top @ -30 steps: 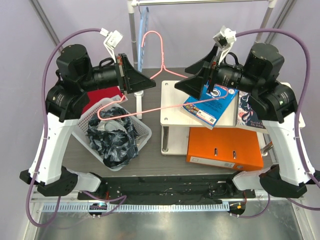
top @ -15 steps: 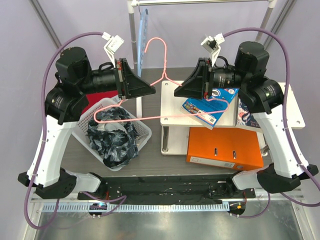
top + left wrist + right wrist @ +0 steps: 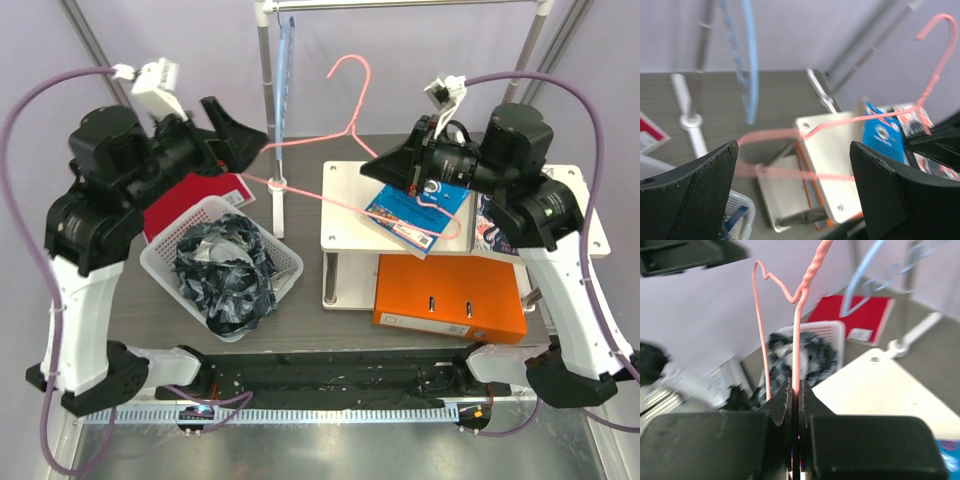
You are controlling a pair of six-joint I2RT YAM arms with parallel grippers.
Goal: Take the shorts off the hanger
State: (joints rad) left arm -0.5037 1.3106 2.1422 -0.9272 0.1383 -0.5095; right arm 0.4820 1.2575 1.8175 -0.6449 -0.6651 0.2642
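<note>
The pink wire hanger [image 3: 357,95] is bare and hangs in the air over the table's middle, hook up. My right gripper [image 3: 378,168] is shut on its wire; in the right wrist view the hanger [image 3: 796,340] runs up out of the closed gripper [image 3: 796,390]. My left gripper [image 3: 238,130] is open, up and to the left, apart from the hanger. In the left wrist view the hanger [image 3: 860,120] lies beyond the wide-spread fingers [image 3: 700,190]. The black and grey marbled shorts [image 3: 225,275] lie bunched in the white basket [image 3: 165,250], also seen as the shorts [image 3: 810,357].
A light-blue hanger [image 3: 285,80] hangs by the rack pole [image 3: 265,70], whose foot [image 3: 277,185] stands on the table. A red folder [image 3: 195,195] lies behind the basket. At the right stands a white shelf [image 3: 345,210] with a blue book [image 3: 410,215], and an orange binder [image 3: 450,295].
My left gripper opened, let go of the hanger and drew back up-left. My right gripper shut on the hanger's wire, and the hanger swung up and to the right.
</note>
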